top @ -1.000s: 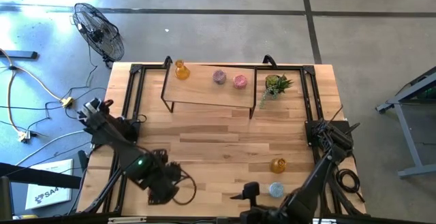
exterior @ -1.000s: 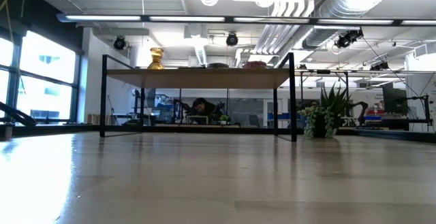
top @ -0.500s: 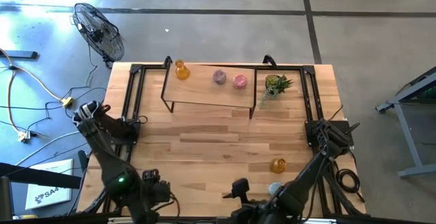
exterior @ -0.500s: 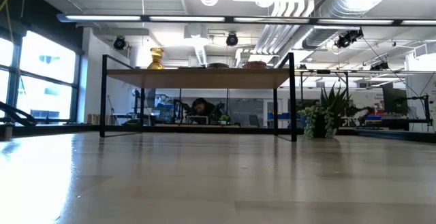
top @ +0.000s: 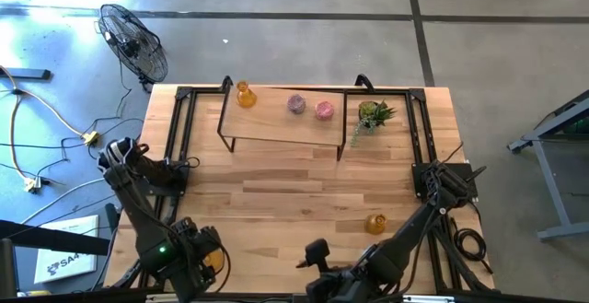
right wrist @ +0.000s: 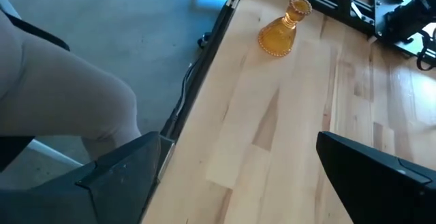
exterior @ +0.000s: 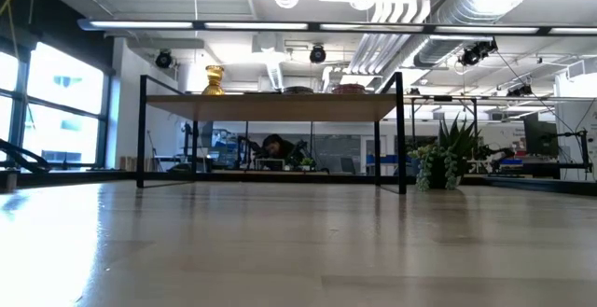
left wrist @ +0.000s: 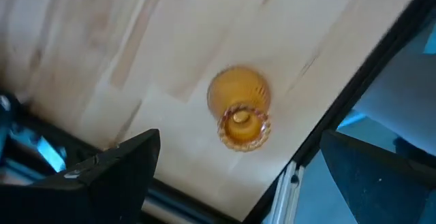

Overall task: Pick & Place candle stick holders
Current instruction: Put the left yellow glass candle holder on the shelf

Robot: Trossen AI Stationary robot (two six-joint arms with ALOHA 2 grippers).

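Three candle stick holders stand on the black-framed wooden shelf [top: 276, 123] at the table's far side: one amber [top: 244, 94] and two pink [top: 296, 104] [top: 324, 110]. Another amber holder [top: 375, 223] stands on the table at the right front. A third amber holder [left wrist: 238, 112] stands upright near the near edge at the left front. My left gripper [top: 204, 262] hovers open over it, a finger to either side [left wrist: 240, 152], apart from it. My right gripper [top: 316, 253] is open and empty [right wrist: 240, 142] near the near edge, with an amber holder [right wrist: 283, 30] ahead of it. The light blue holder is hidden.
A spiky green potted plant [top: 373, 114] stands right of the shelf. Black frame rails [top: 179, 119] run along the table's left and right sides. A pale rounded shape [right wrist: 61, 94], perhaps a person's leg, lies just off the near edge. Bare wood [top: 294, 183] lies mid-table.
My left gripper has gone toward the table's near left corner and now stands over the amber holder there. My right gripper has gone toward the table's left along the near edge. The light blue holder, seen at the right front before, is now covered by my right arm.
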